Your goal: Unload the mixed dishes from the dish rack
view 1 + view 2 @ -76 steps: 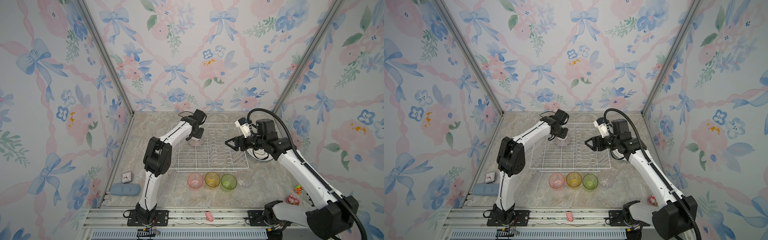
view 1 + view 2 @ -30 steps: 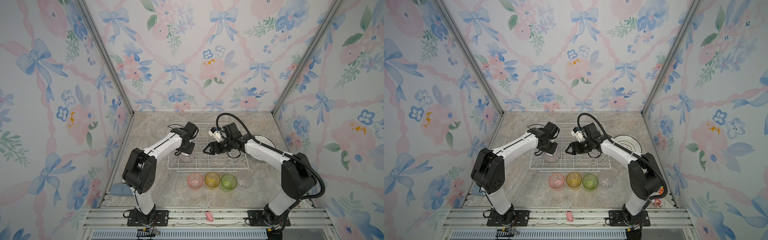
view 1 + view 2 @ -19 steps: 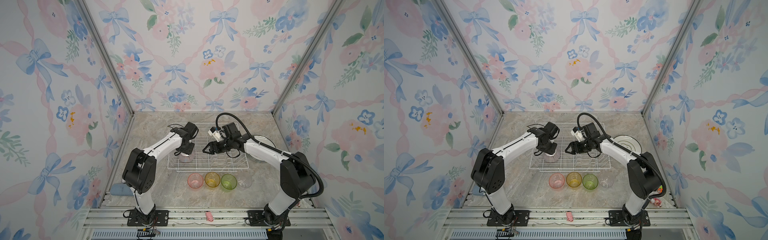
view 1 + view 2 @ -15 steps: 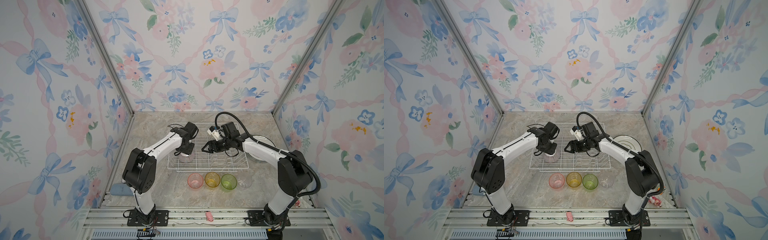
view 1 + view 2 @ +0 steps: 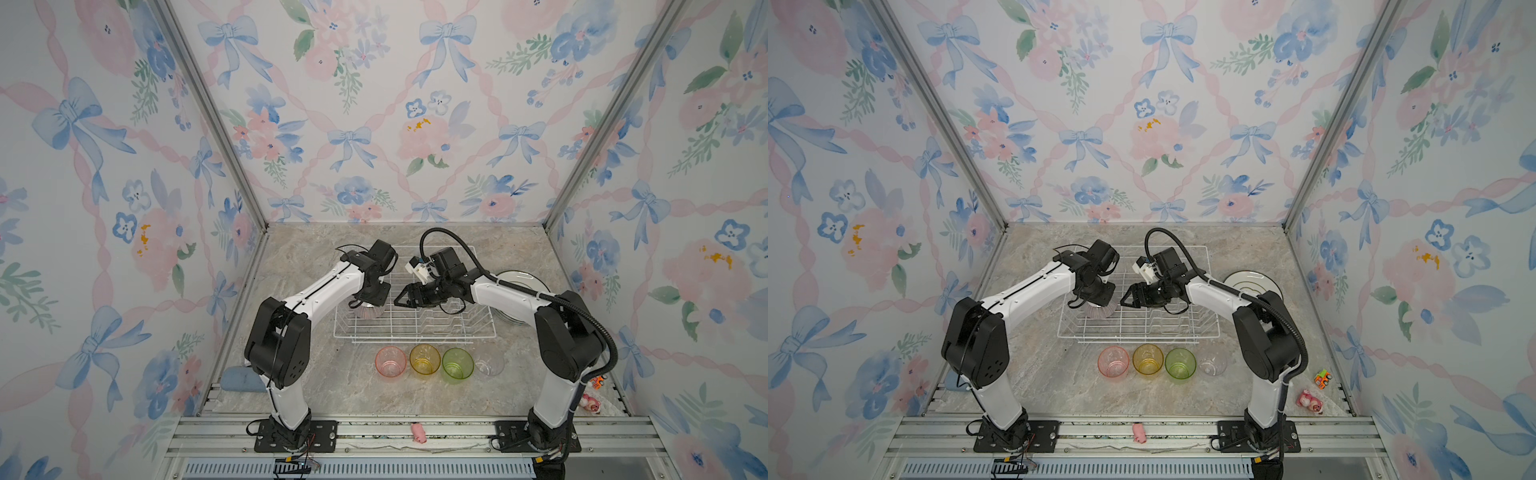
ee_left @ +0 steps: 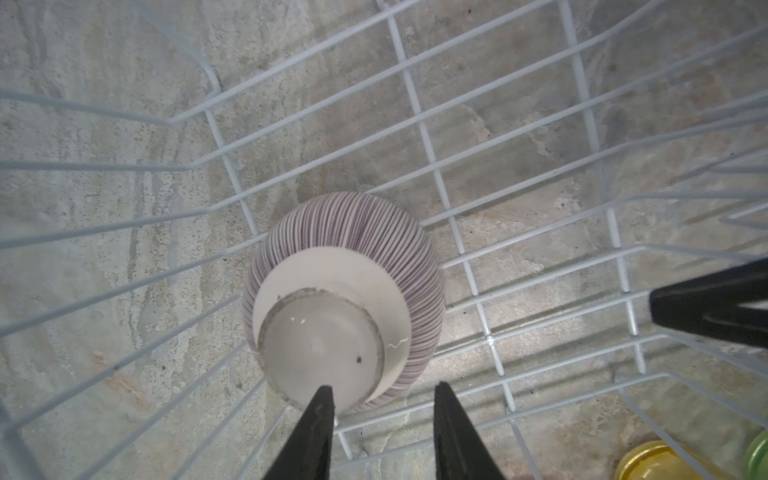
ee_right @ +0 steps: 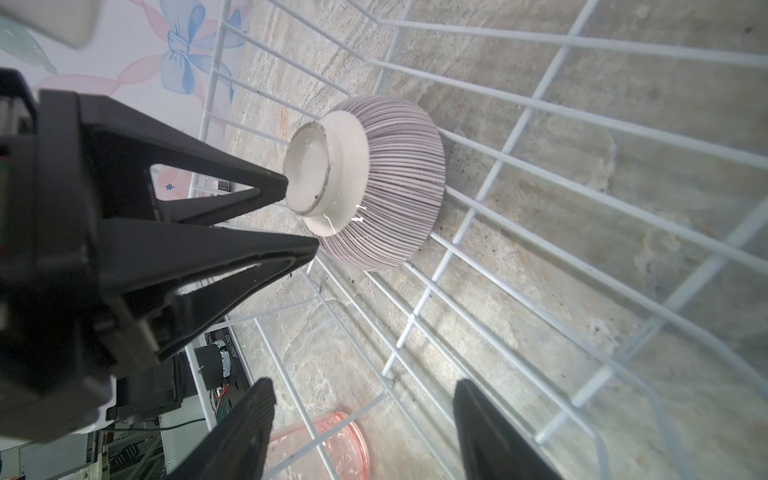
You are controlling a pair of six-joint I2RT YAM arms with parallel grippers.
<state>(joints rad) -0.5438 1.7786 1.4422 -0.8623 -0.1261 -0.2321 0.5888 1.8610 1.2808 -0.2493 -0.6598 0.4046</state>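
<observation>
Left wrist view looks down on the pink-striped bowl, which sits upside down on the wires of the dish rack with its white foot up. It is the only dish left inside, near the rack's 8 o'clock corner in both top views. The four tumblers are already out and stand in a row on the counter at the rack's 6 o'clock: pink, yellow, green and clear. The white plates lie in a stack at the rack's 3 o'clock. So I think the job is almost done. The left end effector has one finger on each side of the foot's rim, close together, but I cannot tell if they squeeze it yet. The right end effector is partly open and holds nothing; it hangs inside the rack at the bowl's 3 o'clock. It is near the bowl and could get in the way when the bowl goes up. The rack's side wires are close too. A blue pouch and small toys lie far off.
</observation>
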